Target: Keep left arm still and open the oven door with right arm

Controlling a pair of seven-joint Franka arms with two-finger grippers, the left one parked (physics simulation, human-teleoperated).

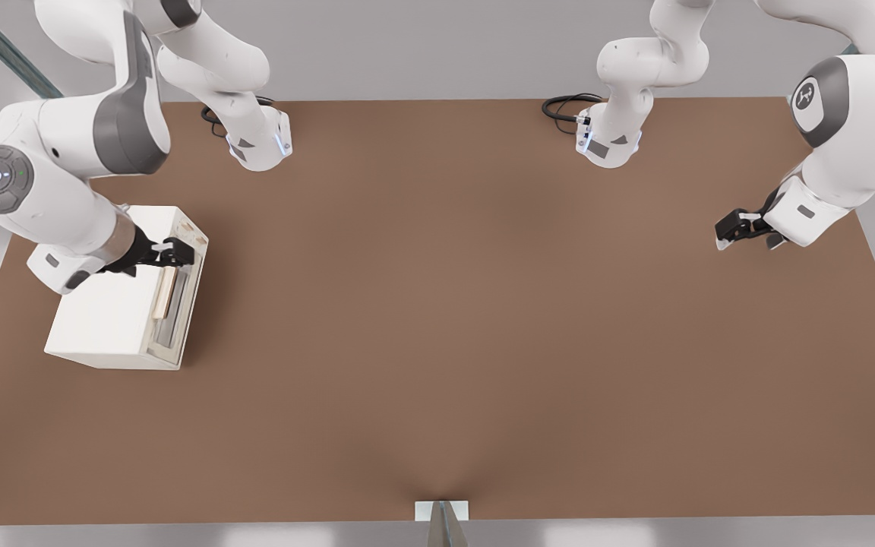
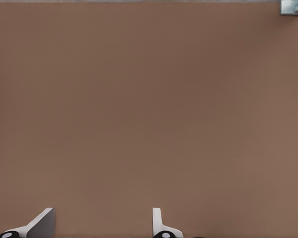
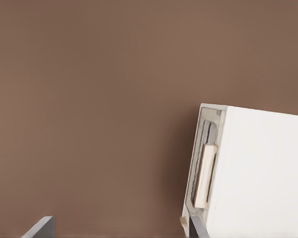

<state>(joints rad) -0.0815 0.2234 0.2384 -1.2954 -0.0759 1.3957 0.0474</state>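
At the front view's left I see my right arm (image 1: 65,190) reaching down over the cream oven (image 1: 115,304), which sits on the brown worktop (image 1: 483,319) near its left edge. My hand (image 1: 177,252) hangs over the far end of the oven door (image 1: 177,304), just above the tan handle (image 1: 166,292), fingers spread and gripping nothing. The door is shut flat against the box and faces the front view's right. Its handle's long axis runs from the far side of the worktop towards the near edge, slightly slanted.
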